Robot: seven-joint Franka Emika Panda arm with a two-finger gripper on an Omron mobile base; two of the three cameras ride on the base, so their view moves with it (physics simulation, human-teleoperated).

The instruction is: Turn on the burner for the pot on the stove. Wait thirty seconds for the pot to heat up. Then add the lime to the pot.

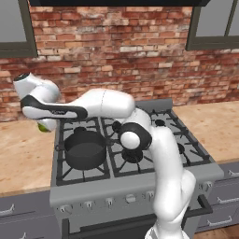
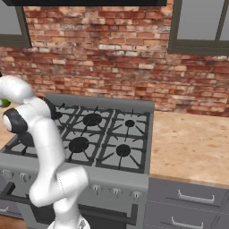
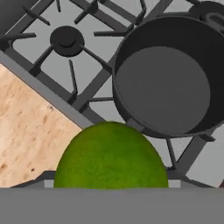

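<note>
Stove (image 1: 135, 179): wide grey six-burner gas range against brick wall; dark grates; row of small knobs along front edge; wooden counter (image 1: 23, 154) on both sides.
Arm: rises at 5 o'clock in left base view, bends over the range, reaches toward 9 o'clock; hand above stove's left edge.
Pot (image 1: 85, 148): squat, dark grey, lidless, nothing inside; sits on front-left grate; at 2 o'clock in hand view.
Burner (image 3: 66, 39): round black cap under grate, at 11 o'clock in hand view, uncovered; no flame visible.
Gripper (image 1: 43, 122): jaws spread wide around the lime, held clear above counter-stove seam; fingertips visible on either side of fruit.
Lime (image 3: 111, 156): bright green, round, at 6 o'clock in hand view; outside the pot, near its rim.
</note>
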